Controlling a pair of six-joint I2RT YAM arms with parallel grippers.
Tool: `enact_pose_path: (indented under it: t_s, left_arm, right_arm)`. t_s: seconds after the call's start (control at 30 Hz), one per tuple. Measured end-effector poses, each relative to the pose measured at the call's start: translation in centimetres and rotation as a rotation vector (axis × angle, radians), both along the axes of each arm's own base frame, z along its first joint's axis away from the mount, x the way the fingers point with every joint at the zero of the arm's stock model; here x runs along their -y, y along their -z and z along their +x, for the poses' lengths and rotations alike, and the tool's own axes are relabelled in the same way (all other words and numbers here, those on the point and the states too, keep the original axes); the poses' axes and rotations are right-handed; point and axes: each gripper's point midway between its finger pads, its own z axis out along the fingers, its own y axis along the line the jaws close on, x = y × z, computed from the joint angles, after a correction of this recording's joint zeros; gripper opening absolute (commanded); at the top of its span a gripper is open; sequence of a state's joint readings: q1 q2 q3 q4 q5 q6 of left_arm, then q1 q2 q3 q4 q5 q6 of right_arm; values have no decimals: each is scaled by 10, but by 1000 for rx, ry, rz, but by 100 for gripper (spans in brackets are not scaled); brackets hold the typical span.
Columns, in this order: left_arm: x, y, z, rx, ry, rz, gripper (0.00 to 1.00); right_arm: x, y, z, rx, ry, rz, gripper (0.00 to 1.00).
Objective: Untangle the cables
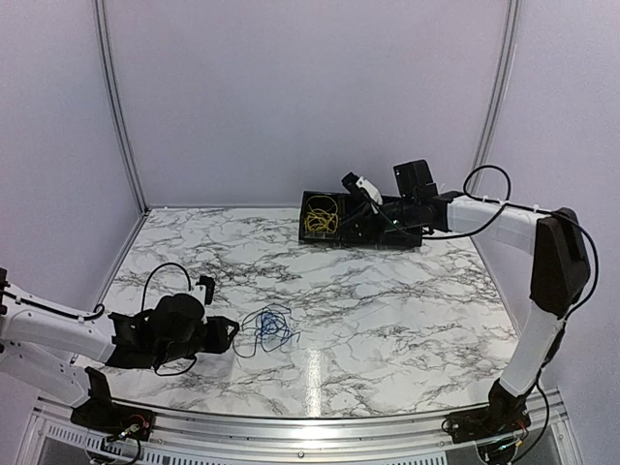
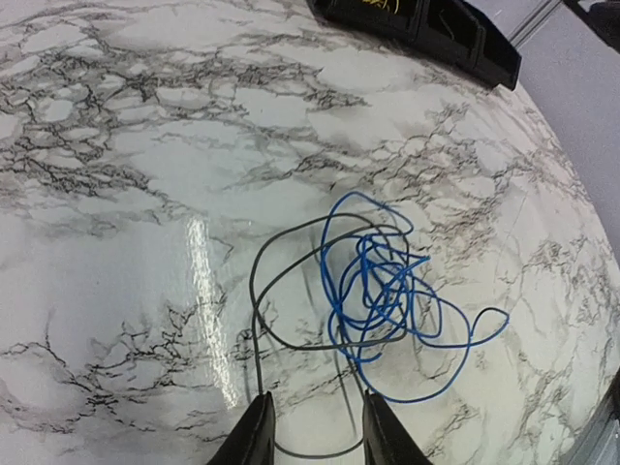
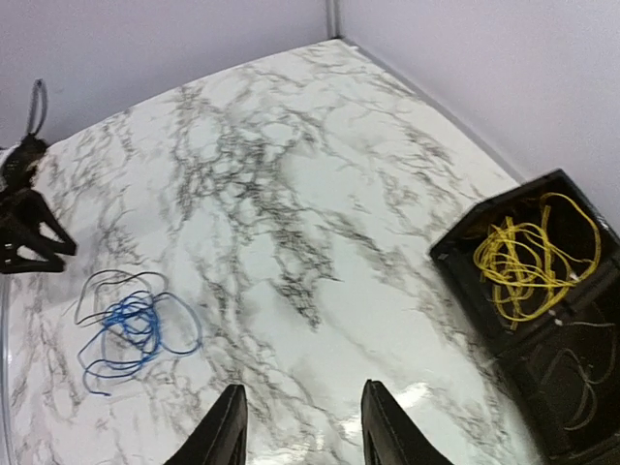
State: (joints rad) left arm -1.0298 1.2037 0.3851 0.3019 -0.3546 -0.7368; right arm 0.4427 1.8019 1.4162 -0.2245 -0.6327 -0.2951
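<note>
A blue cable [image 2: 383, 281] lies in a loose tangle on the marble table, with a black cable [image 2: 291, 242] looped through and around it. The same tangle [image 1: 266, 329] sits at the front left in the top view. My left gripper [image 2: 315, 441] is low at its near side, open, and a loop of the black cable lies between the fingers [image 2: 254, 438] without being pinched. The yellow cable [image 3: 528, 257] is bunched in the left compartment of a black tray [image 1: 383, 235]. My right gripper [image 3: 300, 426] hovers open and empty beside that tray.
The black tray [image 3: 572, 407] stands at the back of the table, right of centre, and thin dark strands show in its second compartment. The table's front rail [image 1: 310, 426] runs close in front of the left arm. Walls close in the back and both sides.
</note>
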Motion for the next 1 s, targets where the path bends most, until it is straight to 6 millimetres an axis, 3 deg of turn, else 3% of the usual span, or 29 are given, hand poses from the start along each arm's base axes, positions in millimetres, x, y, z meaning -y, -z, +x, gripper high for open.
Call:
enact_pose_path:
  t_s: [0.17, 0.27, 0.37, 0.53, 0.63, 0.7, 0.8, 0.87, 1.0]
  left_arm:
    - [-5, 40, -11, -147, -16, 83, 31]
    - [-9, 56, -17, -210, -30, 103, 24]
    - [-9, 66, -19, -242, -35, 116, 17]
    - [8, 67, -7, -246, -26, 132, 0]
    - [15, 62, 1, -226, -26, 145, 0]
    - [18, 50, 9, -190, -29, 158, 0]
    - [21, 16, 20, -100, -19, 174, 0]
    - [23, -24, 26, -11, 4, 152, 0]
    - [21, -124, 30, 203, 38, 51, 0]
  right_arm:
    - [-25, 15, -62, 4, -154, -27, 43]
    - [-31, 18, -84, 14, -204, -36, 43]
    - [-32, 11, -88, 37, -216, -29, 43]
    - [-33, 9, -88, 45, -217, -24, 43]
    - [-33, 8, -88, 47, -222, -19, 43]
    - [-34, 7, -90, 44, -229, -14, 43]
    - [-35, 6, -92, 41, -240, -7, 43]
    - [-36, 2, -93, 35, -249, -1, 43]
    - [-41, -25, -92, 57, -274, 32, 45]
